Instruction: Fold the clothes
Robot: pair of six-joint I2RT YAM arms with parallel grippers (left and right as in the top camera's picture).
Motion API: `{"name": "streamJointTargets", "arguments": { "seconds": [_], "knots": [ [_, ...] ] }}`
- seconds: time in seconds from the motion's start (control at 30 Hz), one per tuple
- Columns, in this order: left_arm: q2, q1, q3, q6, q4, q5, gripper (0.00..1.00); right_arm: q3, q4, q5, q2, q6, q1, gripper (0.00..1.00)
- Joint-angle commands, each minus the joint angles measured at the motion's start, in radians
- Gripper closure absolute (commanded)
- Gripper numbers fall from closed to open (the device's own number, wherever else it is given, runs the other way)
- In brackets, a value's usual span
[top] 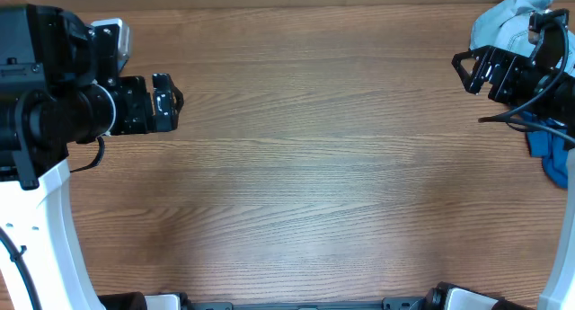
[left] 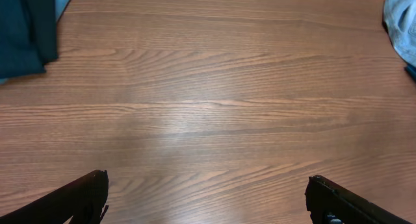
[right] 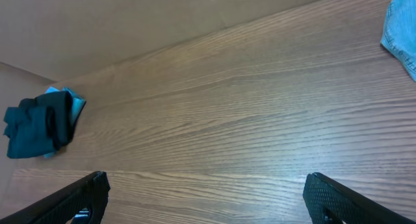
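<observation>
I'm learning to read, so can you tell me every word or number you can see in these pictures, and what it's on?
None: there are no words, numbers or signs to read here.
The wooden table is plain, the dark folded clothes and the pale denim piece show no labels, and the robot arms carry no print I can make out.

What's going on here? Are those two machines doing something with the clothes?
Two robot arms are set up to fold clothes on a wooden table. Right now neither holds anything: the left gripper and the right gripper are both open above bare wood. A pale denim piece and a blue piece lie bunched by the right arm. A dark bundle shows only in the wrist cameras.
</observation>
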Motion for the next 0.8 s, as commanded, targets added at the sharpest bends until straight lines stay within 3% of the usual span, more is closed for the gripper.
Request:
{"name": "streamJointTargets", "arguments": {
  "seconds": [0.0,0.77],
  "knots": [
    [-0.016,-0.010,-0.002,0.015,-0.002,0.012,0.00,0.009,-0.010,-0.004,-0.004,-0.007,0.001,0.00],
    [-0.015,-0.007,-0.002,0.016,-0.001,-0.015,0.00,0.009,-0.011,-0.004,-0.004,-0.007,0.001,0.00]
  ]
}}
